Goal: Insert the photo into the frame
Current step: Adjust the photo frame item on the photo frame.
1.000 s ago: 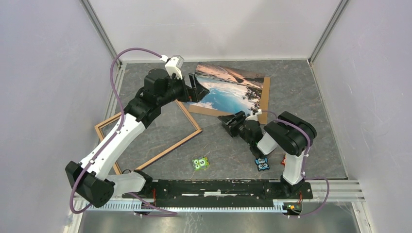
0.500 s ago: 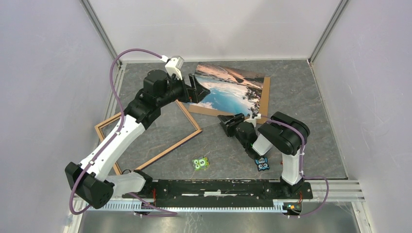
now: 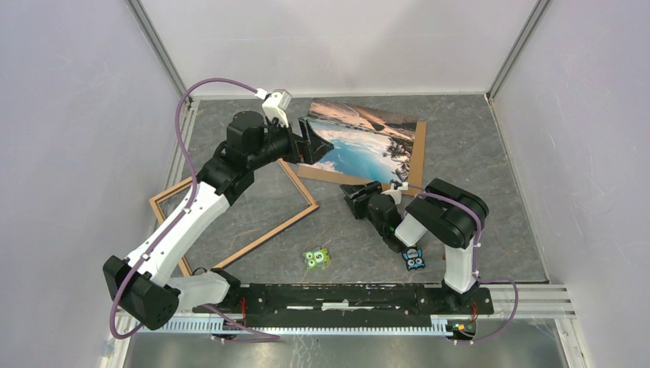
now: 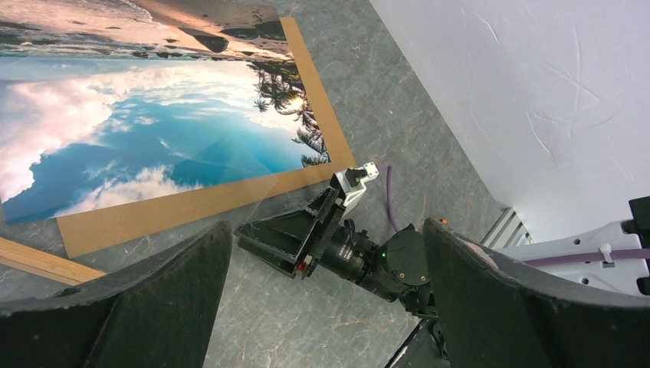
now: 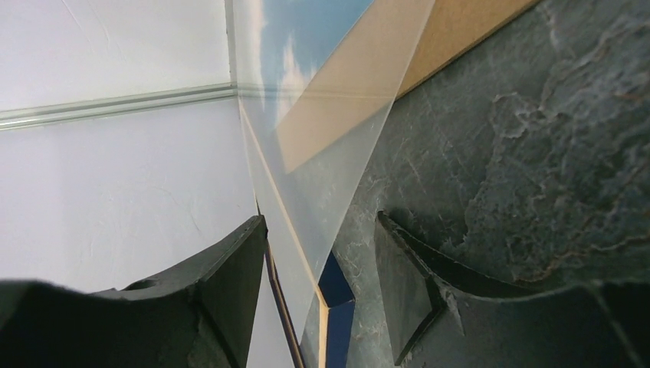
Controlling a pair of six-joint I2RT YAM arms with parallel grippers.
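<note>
The photo [image 3: 364, 142] [image 4: 153, 115] lies face up at the back of the table on a brown backing board [image 3: 419, 153] [image 4: 192, 207]. The frame [image 3: 268, 235] lies wood side up to the left; one rail [image 4: 46, 262] shows in the left wrist view. My left gripper [image 3: 313, 142] [image 4: 326, 226] hangs open and empty at the photo's left edge. My right gripper [image 3: 351, 195] [image 5: 320, 218] is low on the table by the board's near edge, open. A clear sheet's corner [image 5: 322, 176] lies between its fingers, with the frame's dark blue corner [image 5: 337, 291] beyond.
A green toy tile [image 3: 316, 257], a blue-black one [image 3: 414, 259] and a small red piece [image 3: 446, 253] lie near the front edge. White walls enclose the table on three sides. The arm bases sit on a black rail [image 3: 345, 295].
My right gripper has come down slightly, and its fingers have narrowed a little. The left arm has stayed put.
</note>
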